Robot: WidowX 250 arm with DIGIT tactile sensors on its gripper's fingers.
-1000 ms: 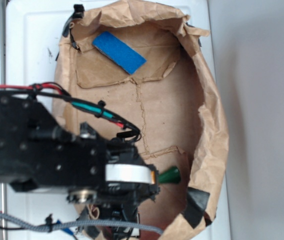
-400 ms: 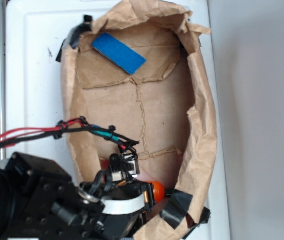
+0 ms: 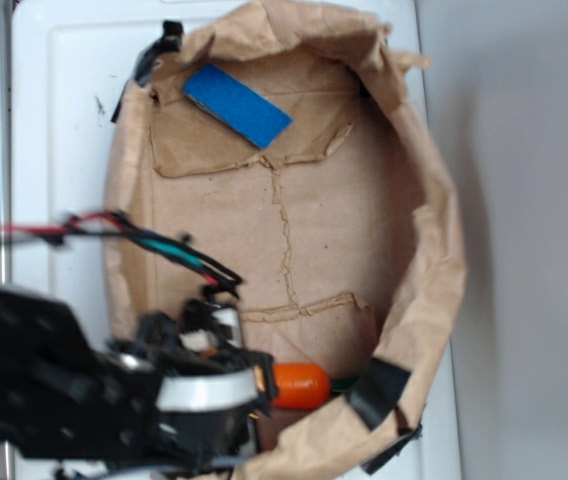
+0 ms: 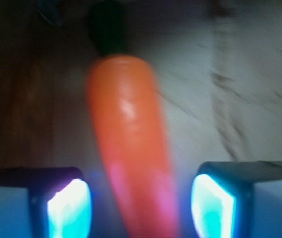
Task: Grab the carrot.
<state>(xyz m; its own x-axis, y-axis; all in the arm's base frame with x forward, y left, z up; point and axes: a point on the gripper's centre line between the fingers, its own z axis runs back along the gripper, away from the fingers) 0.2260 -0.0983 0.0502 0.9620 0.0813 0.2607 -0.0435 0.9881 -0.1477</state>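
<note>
Lying on the brown paper bag's [image 3: 434, 270] floor near its lower edge, the carrot [image 3: 299, 385] points its dark green stub toward the bag's lower right corner, close to a strip of black tape [image 3: 376, 393] on the crumpled wall. Arm [image 3: 54, 380] enters from the lower left corner of the exterior view, with red, black and green wires [image 3: 154, 245] trailing over the bag's left wall. Gripper [image 4: 141, 203] is spread apart: in the wrist view its two fingers [image 4: 64, 203] stand on either side of the carrot's narrow end, a gap showing on each side, neither pad touching the orange body. Carrot's thicker end and green stub lie farther from the gripper, tilted slightly leftward in that view. Blue block [image 3: 237, 105] lies flat near the bag's upper left corner, well apart from the carrot. Bag rests on a white surface [image 3: 64, 110].
</note>
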